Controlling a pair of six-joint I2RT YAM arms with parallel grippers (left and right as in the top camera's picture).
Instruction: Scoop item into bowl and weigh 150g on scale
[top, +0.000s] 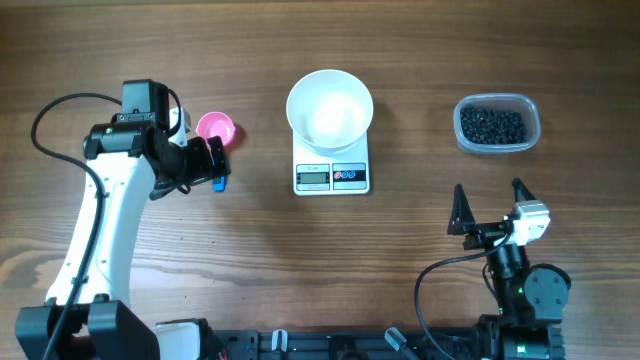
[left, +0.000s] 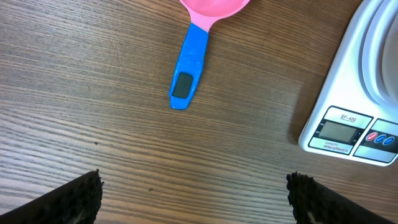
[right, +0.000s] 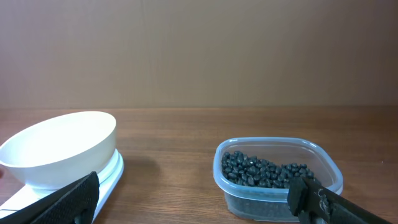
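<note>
The empty white bowl (top: 329, 110) (right: 62, 146) stands on the white scale (top: 331, 174) (left: 348, 127) at the middle of the table. Black beans, the item (top: 491, 125) (right: 261, 170), fill a clear plastic tub (top: 497, 123) (right: 277, 180) at the right. A pink scoop with a blue handle (top: 215, 130) (left: 189, 68) lies left of the scale. My left gripper (top: 213, 168) (left: 194, 193) hovers open just short of the handle's end, nothing between its fingers. My right gripper (top: 489, 205) (right: 194, 193) stands open near the front right, pointed at the tub and the bowl, holding nothing.
The table (top: 400, 250) is brown wood grain. The arm bases and cables sit along the front edge (top: 330, 345). A plain brown wall (right: 199, 56) rises behind the table in the right wrist view.
</note>
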